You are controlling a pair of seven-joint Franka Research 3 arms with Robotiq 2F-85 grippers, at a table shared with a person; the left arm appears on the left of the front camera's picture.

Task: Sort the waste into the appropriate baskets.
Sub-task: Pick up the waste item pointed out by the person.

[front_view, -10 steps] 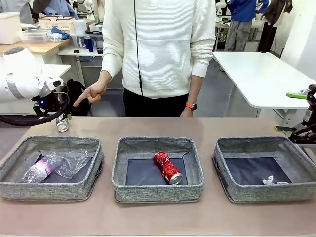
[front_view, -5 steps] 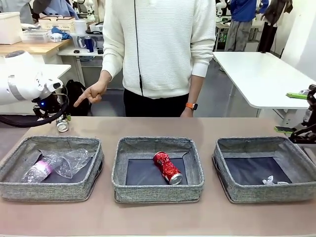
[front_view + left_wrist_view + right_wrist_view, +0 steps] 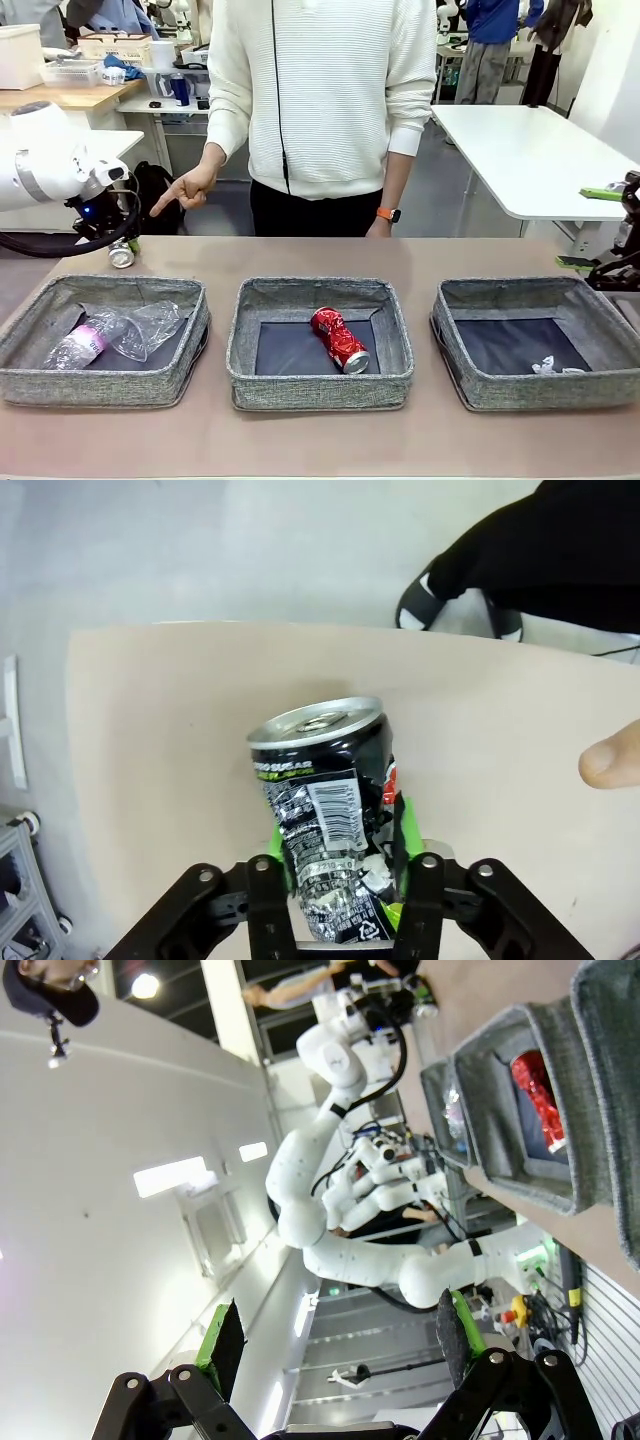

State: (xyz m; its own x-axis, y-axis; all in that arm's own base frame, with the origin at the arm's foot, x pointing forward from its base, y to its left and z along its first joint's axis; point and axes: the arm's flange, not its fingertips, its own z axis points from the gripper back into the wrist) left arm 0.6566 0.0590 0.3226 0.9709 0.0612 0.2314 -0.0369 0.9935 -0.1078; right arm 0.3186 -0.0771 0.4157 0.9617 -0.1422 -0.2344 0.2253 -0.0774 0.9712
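The dark drink can is at the table's far left corner, behind the left basket. My left gripper is shut on it. In the left wrist view the green pads press both sides of the dented can. The left basket holds the pink-label bottle and a crumpled clear plastic wrapper. The red can lies in the middle basket. A white scrap lies in the right basket. My right gripper is open with nothing in it beyond the table's right edge.
A person in a white sweater stands at the far side, their hand pointing down-left toward the can; a fingertip shows in the left wrist view. A white table stands at back right.
My left gripper's jaws have come in against the dark can, which has shifted slightly left. The right arm and the person's hand have stayed still.
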